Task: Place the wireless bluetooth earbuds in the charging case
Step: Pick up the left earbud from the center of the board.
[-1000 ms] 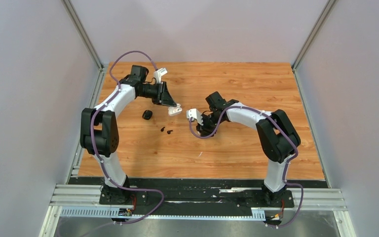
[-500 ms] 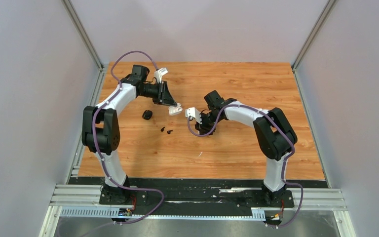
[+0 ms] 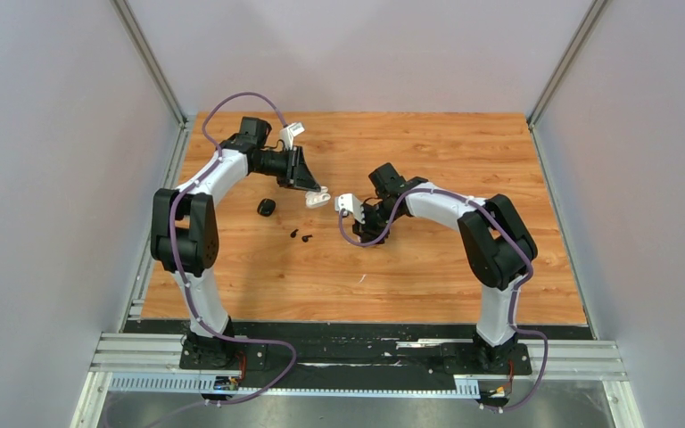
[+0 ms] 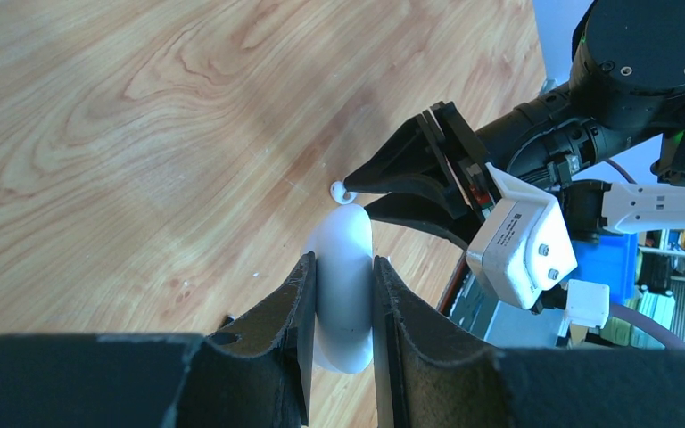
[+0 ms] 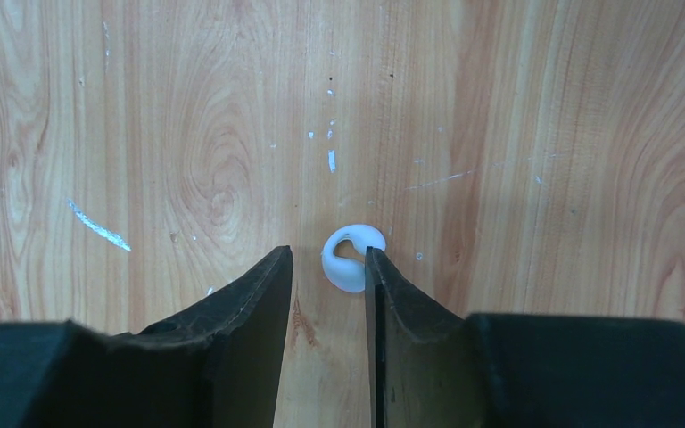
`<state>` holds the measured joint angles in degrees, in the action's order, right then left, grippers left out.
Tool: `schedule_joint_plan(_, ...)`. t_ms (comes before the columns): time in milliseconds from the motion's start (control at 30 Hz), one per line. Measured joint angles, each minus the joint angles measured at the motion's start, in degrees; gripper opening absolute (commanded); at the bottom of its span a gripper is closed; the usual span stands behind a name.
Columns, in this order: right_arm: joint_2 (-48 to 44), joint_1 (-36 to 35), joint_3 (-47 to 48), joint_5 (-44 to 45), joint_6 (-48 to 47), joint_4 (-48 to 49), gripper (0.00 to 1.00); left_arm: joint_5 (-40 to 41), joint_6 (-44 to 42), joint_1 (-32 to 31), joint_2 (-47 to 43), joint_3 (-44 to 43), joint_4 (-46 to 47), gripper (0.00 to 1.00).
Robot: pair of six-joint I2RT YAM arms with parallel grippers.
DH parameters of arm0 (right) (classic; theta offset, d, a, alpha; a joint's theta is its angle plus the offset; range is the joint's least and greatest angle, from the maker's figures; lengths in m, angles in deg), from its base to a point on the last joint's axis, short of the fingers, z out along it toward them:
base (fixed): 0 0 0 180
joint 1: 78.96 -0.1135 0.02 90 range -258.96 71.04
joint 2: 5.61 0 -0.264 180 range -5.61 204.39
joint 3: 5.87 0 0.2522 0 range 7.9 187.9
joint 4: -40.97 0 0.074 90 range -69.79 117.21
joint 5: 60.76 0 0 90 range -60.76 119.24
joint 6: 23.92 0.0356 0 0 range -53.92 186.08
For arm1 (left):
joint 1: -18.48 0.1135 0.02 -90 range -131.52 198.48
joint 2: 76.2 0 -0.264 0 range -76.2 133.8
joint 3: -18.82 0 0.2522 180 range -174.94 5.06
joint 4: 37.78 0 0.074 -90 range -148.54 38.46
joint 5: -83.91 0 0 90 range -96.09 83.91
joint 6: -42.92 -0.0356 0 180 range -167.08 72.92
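Note:
My left gripper (image 4: 343, 267) is shut on a white rounded charging case (image 4: 343, 294), held edge-on above the wood; from above the case (image 3: 317, 200) hangs at that gripper's tips. One white earbud (image 5: 353, 256) lies on the table just ahead of my right gripper (image 5: 325, 259), touching its right fingertip (image 5: 373, 267). That gripper is open and holds nothing. The left wrist view shows the same earbud (image 4: 342, 191) at the right gripper's pointed fingers (image 4: 383, 174). Two black earbuds (image 3: 301, 236) lie on the table nearer the bases.
A small black rounded case (image 3: 267, 207) sits on the wooden table (image 3: 464, 152) left of the black earbuds. Grey walls with metal rails close in both sides. The two grippers are close together near the table's middle.
The right arm has shifted slightly left and away from the bases, toward the left gripper, and its jaws have widened a touch. The left arm and the white case have hardly moved.

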<state>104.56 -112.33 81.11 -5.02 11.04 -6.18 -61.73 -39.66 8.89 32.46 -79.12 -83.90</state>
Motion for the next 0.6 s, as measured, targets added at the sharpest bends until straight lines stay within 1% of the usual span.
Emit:
schedule_joint_plan(67, 0.0, 0.0, 0.1, 0.0, 0.3, -0.1, 0.36, -0.1, 0.0, 0.0, 0.1, 0.0, 0.0, 0.0)
schedule_joint_plan(133, -0.3, 0.0, 0.2, 0.0, 0.6, -0.2, 0.39, -0.2, 0.0, 0.0, 0.1, 0.0, 0.0, 0.0)
schedule_joint_plan(233, -1.1, -0.3, 0.3, 0.0, 1.4, -0.2, 0.39, -0.3, 0.0, 0.0, 0.1, 0.0, 0.0, 0.0)
schedule_joint_plan(600, -2.5, -1.0, 0.5, -0.3, 3.8, -1.3, 0.3, -0.4, -0.2, 0.0, 0.1, 0.0, 0.0, 0.0)
